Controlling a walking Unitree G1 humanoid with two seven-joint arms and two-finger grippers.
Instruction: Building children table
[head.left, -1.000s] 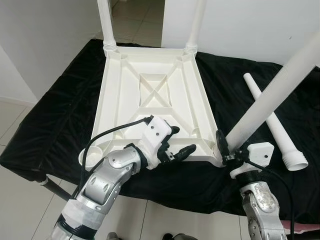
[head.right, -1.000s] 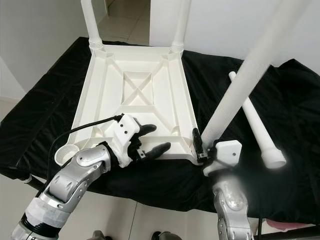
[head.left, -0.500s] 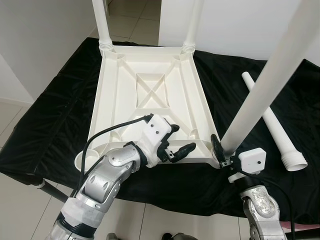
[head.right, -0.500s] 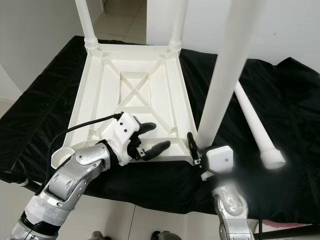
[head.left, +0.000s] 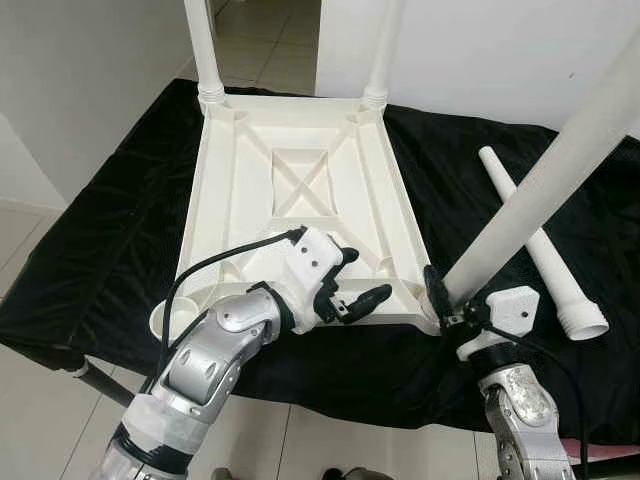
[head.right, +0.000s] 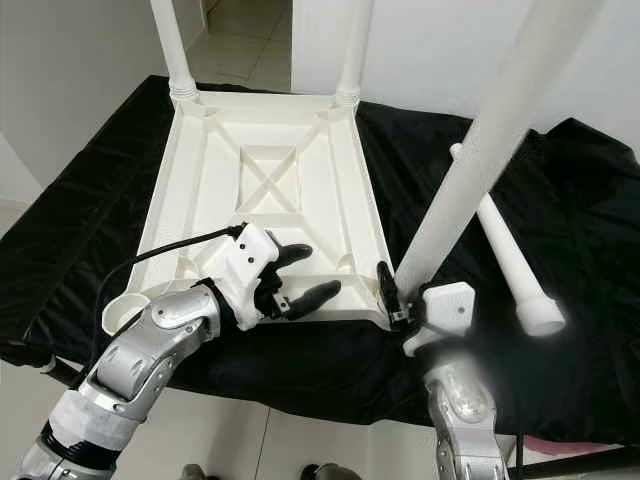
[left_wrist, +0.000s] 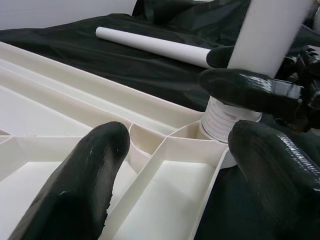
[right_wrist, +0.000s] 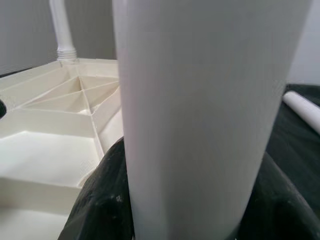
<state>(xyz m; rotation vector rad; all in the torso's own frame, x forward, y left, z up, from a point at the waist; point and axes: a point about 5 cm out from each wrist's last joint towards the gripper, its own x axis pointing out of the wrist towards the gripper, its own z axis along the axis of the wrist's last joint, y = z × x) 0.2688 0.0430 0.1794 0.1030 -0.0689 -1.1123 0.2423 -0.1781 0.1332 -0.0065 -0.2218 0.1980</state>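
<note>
Leg (head.left: 540, 190) has tipped rightward again after standing nearly upright. Right gripper (head.left: 447, 305) is clenched around its base, threaded end at the tabletop's (head.left: 300, 200) near right corner socket. Left gripper (head.left: 352, 297), fingers spread, braces the near edge so the tabletop can't slide. Spare leg (head.left: 540, 245) lies beside it on the black cloth (head.left: 100, 230).

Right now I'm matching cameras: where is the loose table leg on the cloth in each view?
Left eye view: loose leg on the cloth, right of the tabletop.
Right eye view: same spot.
Left wrist view: beyond the tabletop's corner.
Right wrist view: beside the held leg.
Shared landmark: held leg.
</note>
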